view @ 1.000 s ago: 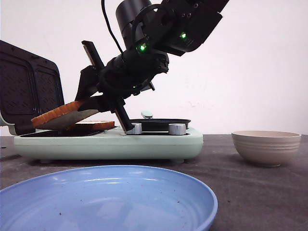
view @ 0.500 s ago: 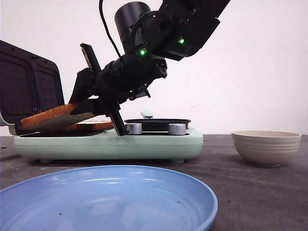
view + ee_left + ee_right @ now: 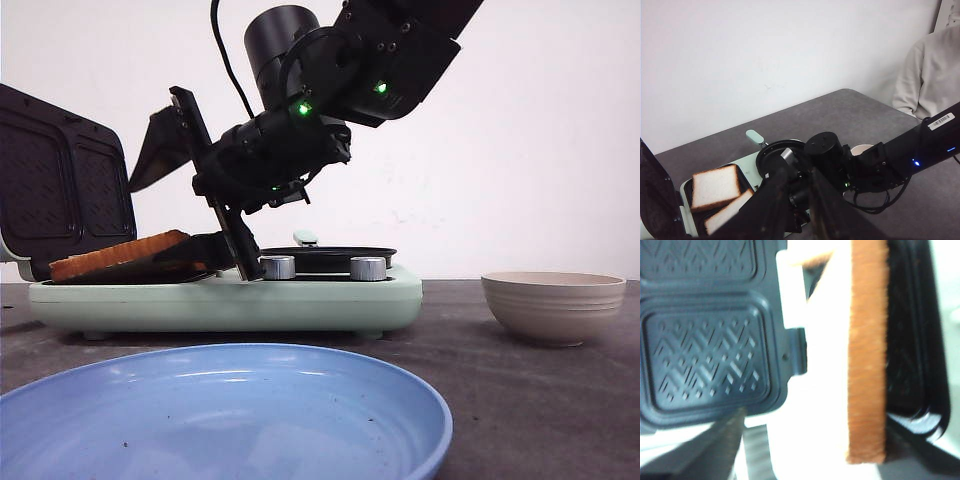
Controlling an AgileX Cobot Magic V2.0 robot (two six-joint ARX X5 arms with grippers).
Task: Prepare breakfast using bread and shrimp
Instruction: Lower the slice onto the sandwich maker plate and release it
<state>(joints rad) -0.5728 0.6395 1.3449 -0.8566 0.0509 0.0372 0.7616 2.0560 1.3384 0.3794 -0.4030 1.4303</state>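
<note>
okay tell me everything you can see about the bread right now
The bread is two thick square white slices with golden-brown crusts, both lying in the open mint-green sandwich maker. From the left wrist view one lies flat and the second sits beside it; the front view shows a slice tilted, one edge raised. The right end effector is open around the spot, its lower finger beside the bread; contact can't be told.

1. The dark grey table carries everything.
2. A mint-green sandwich maker stands at the left rear.
3. A beige ribbed bowl sits right.
4. A blue plate lies nearest.
</note>
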